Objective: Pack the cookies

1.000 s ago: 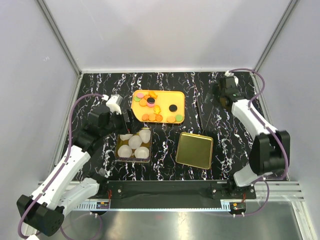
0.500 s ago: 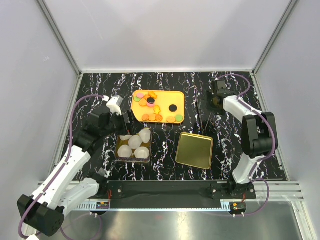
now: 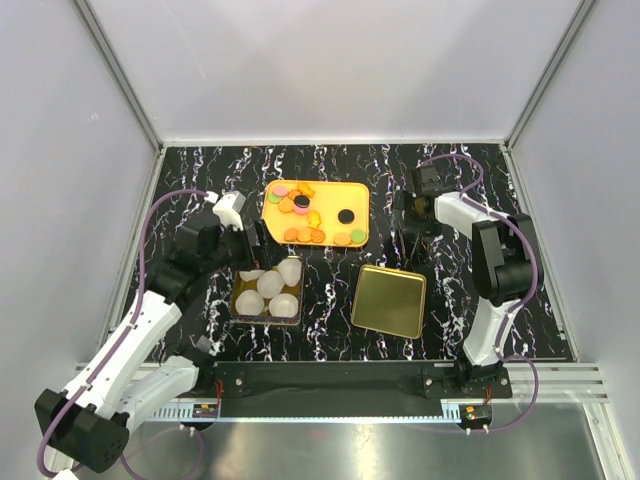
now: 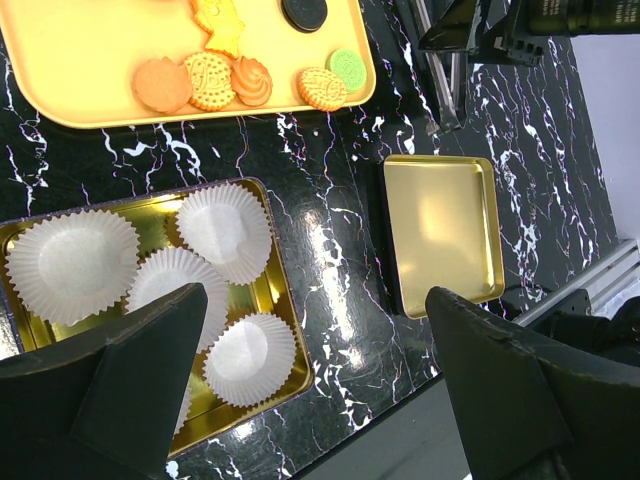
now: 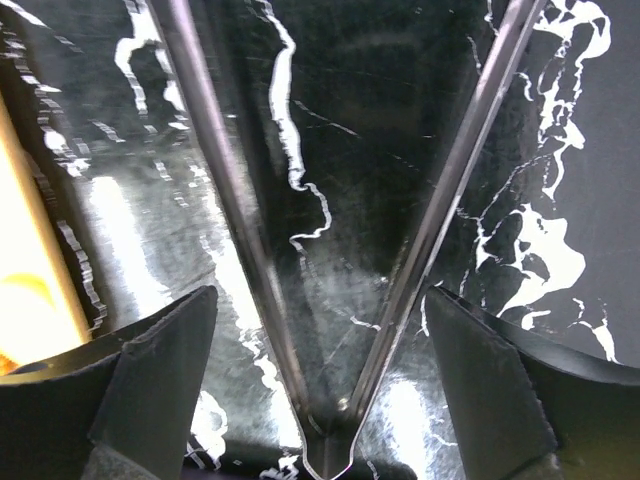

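Orange tray (image 3: 330,195) holds all the cookies (image 4: 211,80); paper cups (image 4: 72,265) in the tin (image 4: 283,330) sit unfilled. Spread wide, the left hand (image 4: 315,310) hovers, the right hand (image 5: 320,300) straddles tongs (image 5: 235,220).

left wrist: orange tray (image 4: 80,45), black cookie (image 4: 305,10) cut by top edge | tin (image 4: 272,298) corner behind finger (image 4: 130,390) | right wrist: tongs (image 5: 322,455) run off top

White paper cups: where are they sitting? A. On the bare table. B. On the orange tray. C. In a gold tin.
C: the white paper cups lie inside the gold tin, while the orange tray holds only cookies.
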### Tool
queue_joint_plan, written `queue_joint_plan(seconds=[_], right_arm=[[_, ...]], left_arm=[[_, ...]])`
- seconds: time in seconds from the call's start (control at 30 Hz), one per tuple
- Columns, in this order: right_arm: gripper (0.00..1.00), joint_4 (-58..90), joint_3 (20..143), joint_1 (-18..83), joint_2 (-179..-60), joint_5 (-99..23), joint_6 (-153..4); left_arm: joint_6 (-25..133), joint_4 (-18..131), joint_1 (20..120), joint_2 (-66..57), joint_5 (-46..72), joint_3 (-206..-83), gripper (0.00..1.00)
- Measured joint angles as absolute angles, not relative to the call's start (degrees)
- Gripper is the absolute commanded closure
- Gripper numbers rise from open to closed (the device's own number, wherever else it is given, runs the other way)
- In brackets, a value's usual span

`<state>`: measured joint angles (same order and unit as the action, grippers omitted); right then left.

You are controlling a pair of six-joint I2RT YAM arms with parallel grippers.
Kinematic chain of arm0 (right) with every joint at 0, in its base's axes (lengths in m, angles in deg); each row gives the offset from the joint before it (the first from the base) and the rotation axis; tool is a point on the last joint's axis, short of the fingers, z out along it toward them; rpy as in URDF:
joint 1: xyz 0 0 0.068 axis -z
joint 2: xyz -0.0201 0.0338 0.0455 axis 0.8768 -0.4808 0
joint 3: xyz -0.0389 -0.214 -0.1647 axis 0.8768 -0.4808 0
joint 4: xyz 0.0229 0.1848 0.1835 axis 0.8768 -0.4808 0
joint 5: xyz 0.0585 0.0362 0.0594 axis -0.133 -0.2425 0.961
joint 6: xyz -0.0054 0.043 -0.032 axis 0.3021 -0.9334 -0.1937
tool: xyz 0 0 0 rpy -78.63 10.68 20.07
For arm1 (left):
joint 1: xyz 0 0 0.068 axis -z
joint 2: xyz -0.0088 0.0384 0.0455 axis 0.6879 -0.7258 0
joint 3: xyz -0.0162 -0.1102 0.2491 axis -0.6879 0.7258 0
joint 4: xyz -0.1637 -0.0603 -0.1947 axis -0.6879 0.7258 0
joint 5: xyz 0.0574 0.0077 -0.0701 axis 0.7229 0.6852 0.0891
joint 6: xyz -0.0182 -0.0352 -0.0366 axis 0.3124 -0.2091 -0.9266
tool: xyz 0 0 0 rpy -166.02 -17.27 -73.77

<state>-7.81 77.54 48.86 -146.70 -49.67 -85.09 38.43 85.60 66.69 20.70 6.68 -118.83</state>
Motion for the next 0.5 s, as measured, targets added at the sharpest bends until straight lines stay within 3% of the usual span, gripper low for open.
queue_joint_plan(seconds=[0.23,0.5], right_arm=[[0.2,-8.4,78.2,48.4,-148.7,-52.2,-83.8],[0.24,-8.7,79.5,47.5,-150.2,-54.0,-82.9]], left_arm=[[38.4,85.5,66.6,20.6,6.6,-118.7,0.01],[38.1,85.1,66.4,20.6,6.4,-117.9,0.01]])
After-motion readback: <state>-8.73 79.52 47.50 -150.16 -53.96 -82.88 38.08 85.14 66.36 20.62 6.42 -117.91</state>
